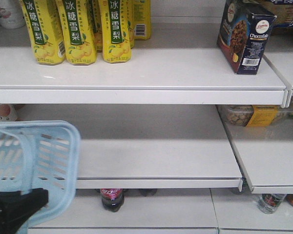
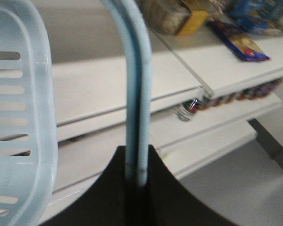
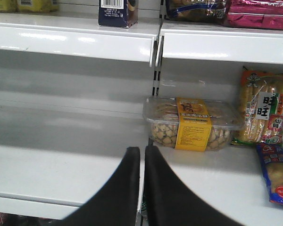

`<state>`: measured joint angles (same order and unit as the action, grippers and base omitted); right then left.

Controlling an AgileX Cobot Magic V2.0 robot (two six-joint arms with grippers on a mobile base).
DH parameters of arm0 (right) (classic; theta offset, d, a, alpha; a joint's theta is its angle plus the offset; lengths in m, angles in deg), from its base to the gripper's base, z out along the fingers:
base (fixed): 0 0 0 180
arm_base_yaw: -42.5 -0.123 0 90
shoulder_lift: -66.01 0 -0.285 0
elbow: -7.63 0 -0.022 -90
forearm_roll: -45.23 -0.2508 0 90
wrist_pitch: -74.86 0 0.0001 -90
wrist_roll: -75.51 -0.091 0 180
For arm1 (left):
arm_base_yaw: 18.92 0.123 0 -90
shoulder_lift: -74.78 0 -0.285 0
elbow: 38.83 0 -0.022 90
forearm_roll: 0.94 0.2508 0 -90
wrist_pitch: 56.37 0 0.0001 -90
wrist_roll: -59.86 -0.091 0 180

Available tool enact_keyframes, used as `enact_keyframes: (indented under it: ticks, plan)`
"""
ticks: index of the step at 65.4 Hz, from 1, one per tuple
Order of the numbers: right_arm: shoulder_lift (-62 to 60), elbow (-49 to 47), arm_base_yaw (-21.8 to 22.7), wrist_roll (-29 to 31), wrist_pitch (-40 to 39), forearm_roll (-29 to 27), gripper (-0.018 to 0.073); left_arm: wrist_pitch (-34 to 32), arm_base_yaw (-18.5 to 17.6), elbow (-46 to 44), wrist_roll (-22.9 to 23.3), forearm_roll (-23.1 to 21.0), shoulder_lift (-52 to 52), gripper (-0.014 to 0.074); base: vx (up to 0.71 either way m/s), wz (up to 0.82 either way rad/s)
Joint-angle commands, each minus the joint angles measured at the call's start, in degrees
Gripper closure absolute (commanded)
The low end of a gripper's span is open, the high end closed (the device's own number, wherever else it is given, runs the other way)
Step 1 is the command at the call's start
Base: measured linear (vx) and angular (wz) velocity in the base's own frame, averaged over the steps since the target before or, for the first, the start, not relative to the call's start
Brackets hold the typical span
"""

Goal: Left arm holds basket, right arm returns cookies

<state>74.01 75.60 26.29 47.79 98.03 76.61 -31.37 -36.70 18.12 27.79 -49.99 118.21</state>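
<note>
1. The cookies [image 1: 246,36] stand upright on the top shelf [image 1: 136,73] at the upper right of the front view, near the shelf's right edge, barcode label facing forward. The carton seems to lean slightly, though the angle makes this hard to judge.
2. In the right wrist view only the carton's bottom part [image 3: 117,12] shows, at the top centre of the frame, resting on the same shelf.
3. The right gripper [image 3: 142,162] sits at the bottom centre of its view, well below the carton, its two black fingers pressed nearly together with nothing between them.
4. The basket [image 1: 34,161] fills the lower left of the front view, in front of the middle shelf.
5. The left gripper [image 2: 136,181] is clamped around the basket's pale blue hoop handle [image 2: 134,94], which rises upright through the centre of the left wrist view; the slotted basket wall [image 2: 19,117] lies at the left of that frame.
6. Yellow drink bottles [image 1: 78,31] stand in a row at the upper left of the front view.
7. A clear tub of snacks [image 3: 193,123] with a yellow label sits on the middle shelf, at the centre right of the right wrist view.
</note>
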Motion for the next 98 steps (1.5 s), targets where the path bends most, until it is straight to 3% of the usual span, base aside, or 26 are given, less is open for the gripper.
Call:
enact_keyframes:
  ticks: [1,13,18,22,36,57,98]
  plan:
    - [0.72,-1.58,0.13,0.3,-3.15,1.3,0.0566,-9.76,0.07,0.94,11.5,10.4,-5.01,0.0599,0.0,0.0]
    - [0.72,-1.58,0.13,0.3,-3.15,1.3,0.0566,-17.36,0.07,8.03,35.53,37.02,-13.99,0.0599,0.0,0.0]
    - [0.72,-1.58,0.13,0.3,-3.15,1.3,0.0566,-19.77,0.2,11.19,41.62,43.3,-16.21,0.0599,0.0,0.0]
    - [0.72,-1.58,0.13,0.3,-3.15,1.3,0.0566,-20.74,0.79,13.61,43.92,46.79,-18.36,0.0599,0.0,0.0]
    - [0.72,-1.58,0.13,0.3,-3.15,1.3,0.0566,-21.73,7.63,20.53,43.85,49.69,-26.64,0.0599,0.0,0.0]
    - [0.72,-1.58,0.13,0.3,-3.15,1.3,0.0566,-18.73,15.56,20.56,43.75,51.15,-35.12,0.0599,0.0,0.0]
    - [0.72,-1.58,0.13,0.3,-3.15,1.3,0.0566,-19.66,16.25,20.56,43.65,51.15,-37.16,0.0599,0.0,0.0]
